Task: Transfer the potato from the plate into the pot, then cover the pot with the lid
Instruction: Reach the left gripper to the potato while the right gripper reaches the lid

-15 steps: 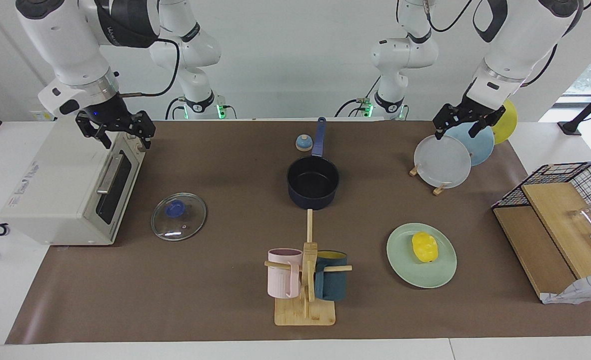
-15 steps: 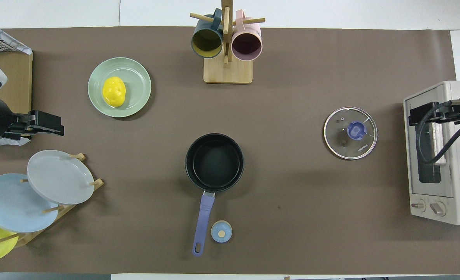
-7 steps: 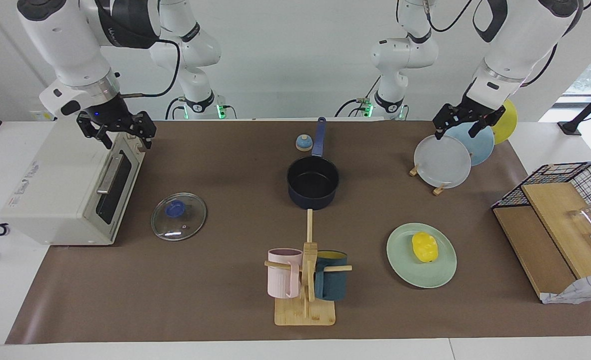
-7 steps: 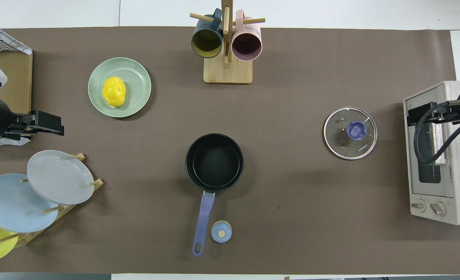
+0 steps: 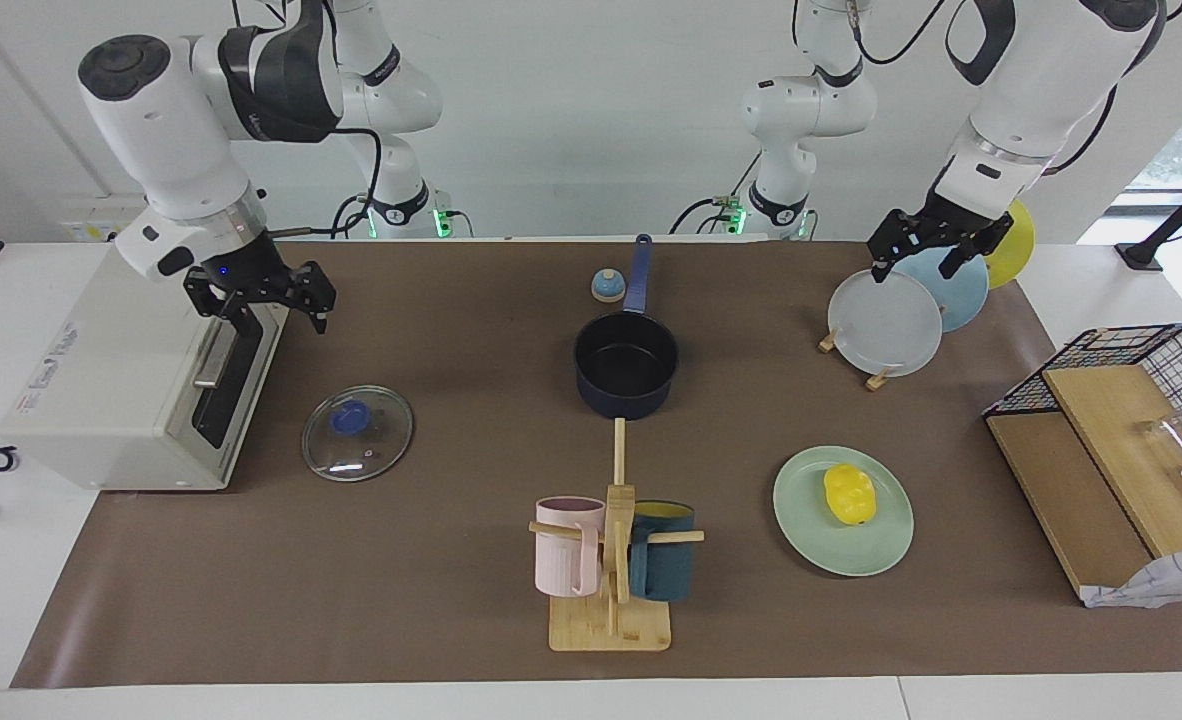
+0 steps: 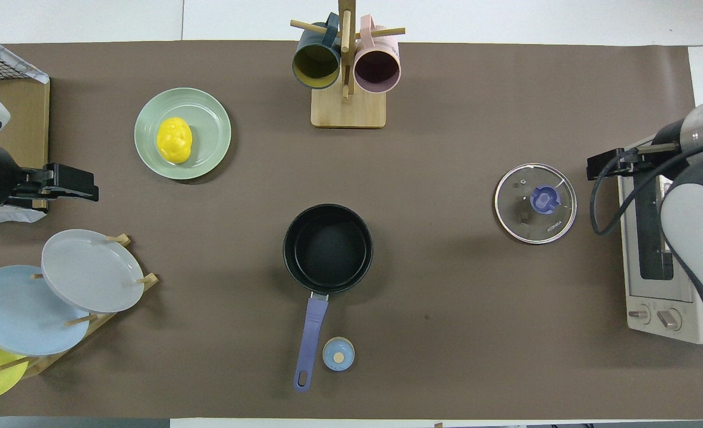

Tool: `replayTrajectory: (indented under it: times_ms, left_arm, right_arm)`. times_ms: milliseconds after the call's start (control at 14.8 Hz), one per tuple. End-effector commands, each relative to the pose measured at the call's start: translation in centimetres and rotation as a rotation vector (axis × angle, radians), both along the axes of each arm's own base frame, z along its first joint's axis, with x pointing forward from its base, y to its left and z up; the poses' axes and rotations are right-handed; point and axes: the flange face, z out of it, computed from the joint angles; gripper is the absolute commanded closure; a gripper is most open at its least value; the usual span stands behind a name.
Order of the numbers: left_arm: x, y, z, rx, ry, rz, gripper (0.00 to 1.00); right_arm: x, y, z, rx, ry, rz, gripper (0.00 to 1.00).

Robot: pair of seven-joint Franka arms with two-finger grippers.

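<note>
The potato (image 5: 849, 493) is lying on the plate (image 5: 810, 538), toward the left arm's end of the table. The pot (image 5: 626, 364) is sitting empty mid-table. The lid (image 5: 357, 432) is lying flat in front of the oven (image 5: 121, 375). The right gripper (image 5: 273, 305) is hanging spread over the oven's front edge, holding nothing. The left gripper (image 5: 923, 258) is hovering spread and empty beside the plate rack (image 5: 876, 380)
</note>
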Motion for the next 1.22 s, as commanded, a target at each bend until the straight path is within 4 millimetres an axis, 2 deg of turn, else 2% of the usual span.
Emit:
replayTrajectory:
  times_ms: [0, 203, 339, 475, 610, 814, 881, 949, 1017, 1153]
  left_arm:
    - [3.5, -0.2, -2.0, -0.040, 0.004, 0.017, 0.00]
    - [6.3, -0.7, -6.3, -0.041, 0.044, 0.016, 0.00]
    - [9.0, -1.1, -9.1, -0.045, 0.051, 0.015, 0.00]
    - [11.2, -1.2, -12.6, -0.049, 0.032, 0.022, 0.00]
    - [12.7, -1.2, -14.8, -0.047, -0.012, 0.027, 0.00]
    - [13.9, -1.4, -18.6, -0.007, -0.010, 0.007, 0.00]
    - [14.2, -2.7, -19.8, 0.001, -0.019, -0.014, 0.00]
    - [14.5, -3.9, -21.1, -0.002, -0.029, -0.024, 0.00]
    - [14.8, -4.0, -22.5, -0.004, -0.034, -0.012, 0.00]
    - [15.0, -4.2, -23.4, -0.003, -0.038, -0.012, 0.00]
  right_arm:
    - [0.9, 0.9, -5.0, 0.015, -0.016, 0.060, 0.00]
    - [1.2, 1.7, -9.7, 0.011, -0.030, 0.079, 0.00]
    - [0.4, 2.5, -12.4, 0.010, -0.050, 0.093, 0.00]
    - [0.1, 3.0, -13.9, 0.008, -0.056, 0.129, 0.00]
    - [0.4, 2.5, -15.7, 0.001, -0.056, 0.189, 0.00]
    - [-0.1, 2.4, -18.4, 0.000, -0.045, 0.192, 0.00]
    - [-0.1, 2.4, -19.4, -0.001, -0.044, 0.189, 0.00]
    - [-0.1, 2.4, -19.8, -0.002, -0.044, 0.187, 0.00]
    - [-0.2, 2.4, -20.1, -0.001, -0.037, 0.185, 0.00]
    - [-0.6, 2.3, -20.5, 0.001, -0.025, 0.186, 0.00]
